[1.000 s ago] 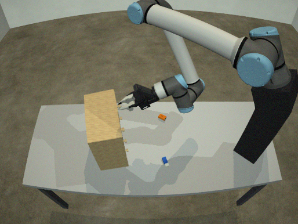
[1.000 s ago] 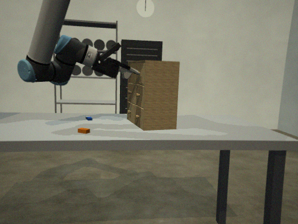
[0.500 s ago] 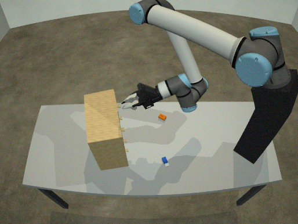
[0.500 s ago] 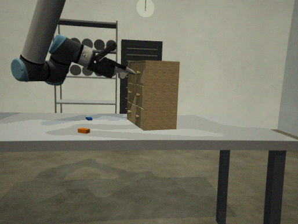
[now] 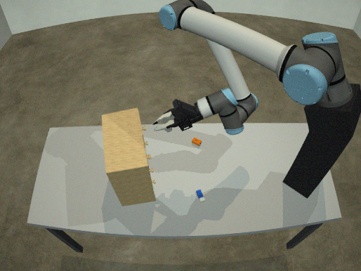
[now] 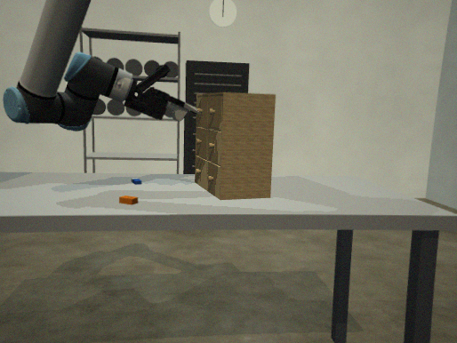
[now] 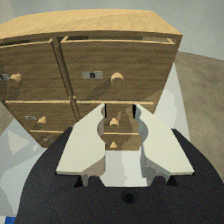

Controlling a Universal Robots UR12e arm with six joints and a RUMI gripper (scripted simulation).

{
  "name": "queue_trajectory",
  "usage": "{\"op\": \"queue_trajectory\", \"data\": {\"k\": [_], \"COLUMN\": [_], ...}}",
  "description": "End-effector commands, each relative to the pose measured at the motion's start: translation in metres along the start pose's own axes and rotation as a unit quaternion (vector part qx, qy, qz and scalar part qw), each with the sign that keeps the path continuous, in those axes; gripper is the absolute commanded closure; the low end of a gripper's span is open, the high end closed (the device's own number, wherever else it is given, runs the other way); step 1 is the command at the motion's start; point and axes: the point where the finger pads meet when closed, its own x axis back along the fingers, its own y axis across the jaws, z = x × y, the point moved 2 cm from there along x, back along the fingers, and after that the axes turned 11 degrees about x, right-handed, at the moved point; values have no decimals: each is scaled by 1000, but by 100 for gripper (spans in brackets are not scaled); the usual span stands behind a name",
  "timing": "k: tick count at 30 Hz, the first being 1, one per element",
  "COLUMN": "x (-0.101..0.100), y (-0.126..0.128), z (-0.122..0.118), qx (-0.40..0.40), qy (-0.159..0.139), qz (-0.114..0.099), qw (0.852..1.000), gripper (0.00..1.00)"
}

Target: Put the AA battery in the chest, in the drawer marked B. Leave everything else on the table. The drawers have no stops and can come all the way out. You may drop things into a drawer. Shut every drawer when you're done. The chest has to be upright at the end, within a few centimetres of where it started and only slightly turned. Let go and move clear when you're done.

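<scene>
The wooden chest [image 5: 124, 147] [image 6: 244, 142] [image 7: 115, 30] stands upright on the left half of the table [image 5: 281, 158] [image 6: 311, 209], its knobs facing the arm. In the wrist view the top right drawer carries the label B [image 7: 91, 75] and a round knob [image 7: 117, 77]; it looks shut or nearly so. My gripper [image 5: 156, 125] [image 6: 195, 108] [image 7: 119, 104] hovers level with that knob, a short way in front of it. Its fingers stand slightly apart with nothing between them. A small orange piece [image 5: 197, 142] [image 6: 128, 200] and a small blue and white piece [image 5: 200, 195] [image 6: 136, 180] lie on the table; I cannot tell which is the battery.
The other drawers [image 7: 30, 70] look shut. The arm's dark base [image 5: 323, 147] stands at the table's right edge. A metal shelf [image 6: 133, 93] and a dark panel [image 6: 218, 75] stand behind the table.
</scene>
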Motion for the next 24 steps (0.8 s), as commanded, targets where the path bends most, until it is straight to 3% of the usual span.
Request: {"op": "queue_trajectory", "data": {"k": [1, 8, 24], "x": [3, 10, 50], "y": [-2, -1, -2], "z": [1, 2, 2], "qx": [-1, 0, -1], "qy": [1, 1, 0], "qz": [1, 1, 1], "qw": [1000, 1000, 1000], "gripper": [80, 80, 80]}}
